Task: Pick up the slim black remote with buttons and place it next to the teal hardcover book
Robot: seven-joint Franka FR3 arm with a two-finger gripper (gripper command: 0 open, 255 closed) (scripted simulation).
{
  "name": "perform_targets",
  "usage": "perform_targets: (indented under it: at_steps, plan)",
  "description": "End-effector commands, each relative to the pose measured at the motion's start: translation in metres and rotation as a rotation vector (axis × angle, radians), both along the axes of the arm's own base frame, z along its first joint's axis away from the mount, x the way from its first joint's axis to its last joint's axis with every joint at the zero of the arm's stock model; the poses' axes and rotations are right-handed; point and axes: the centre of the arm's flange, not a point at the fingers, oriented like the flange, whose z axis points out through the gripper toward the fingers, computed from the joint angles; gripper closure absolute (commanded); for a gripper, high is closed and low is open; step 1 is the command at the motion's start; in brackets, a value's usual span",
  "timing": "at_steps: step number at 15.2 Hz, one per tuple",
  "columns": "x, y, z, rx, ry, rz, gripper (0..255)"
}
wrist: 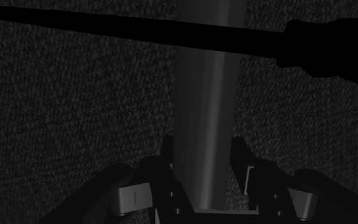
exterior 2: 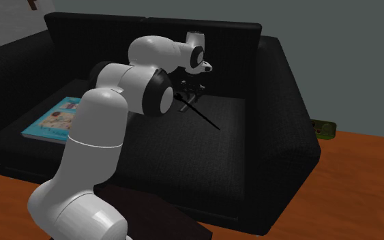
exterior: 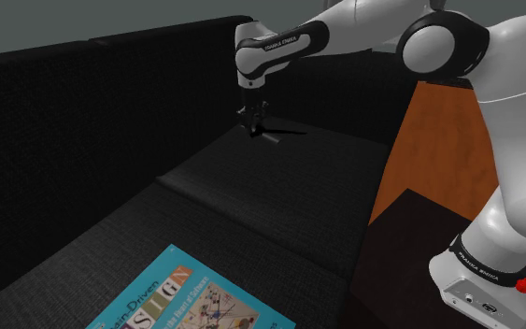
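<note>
A slim remote point(wrist: 206, 95), drawn dark grey with a pale sheen, runs lengthways between my fingers, which clasp its two long sides. My gripper point(wrist: 204, 153) is shut on it. In the shoulder view the gripper point(exterior: 254, 123) hangs just over the far seat cushion near the backrest, and the remote's end point(exterior: 268, 137) sticks out below it, tilted. A thin black object with a thick end crosses over the remote. The teal hardcover book point(exterior: 191, 299) lies flat on the near seat cushion, far from the gripper. The second exterior view shows the book point(exterior 2: 54, 119) at the sofa's left end and the gripper point(exterior 2: 190, 90) near the backrest.
A black sofa point(exterior: 279, 206) with a tall backrest point(exterior: 83, 103) and armrests holds these things. A seam splits its two seat cushions. Wooden floor point(exterior: 438, 140) lies beside it, with a small green object point(exterior 2: 323, 128) on it. My dark stand point(exterior: 410, 262) is close by.
</note>
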Motion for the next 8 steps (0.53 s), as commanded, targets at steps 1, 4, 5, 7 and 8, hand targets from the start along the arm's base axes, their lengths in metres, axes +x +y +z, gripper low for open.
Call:
perform_targets:
  at_steps: [1,4,5,7,8]
  plan:
    - [0.0,0.002,0.011,0.0,0.0,0.0,255]
    - [0.0,0.002,0.027,0.0,0.0,0.0,255]
    - [0.0,0.002,0.032,0.0,0.0,0.0,255]
    - [0.0,0.002,0.042,0.0,0.0,0.0,255]
    - [0.0,0.002,0.048,0.0,0.0,0.0,255]
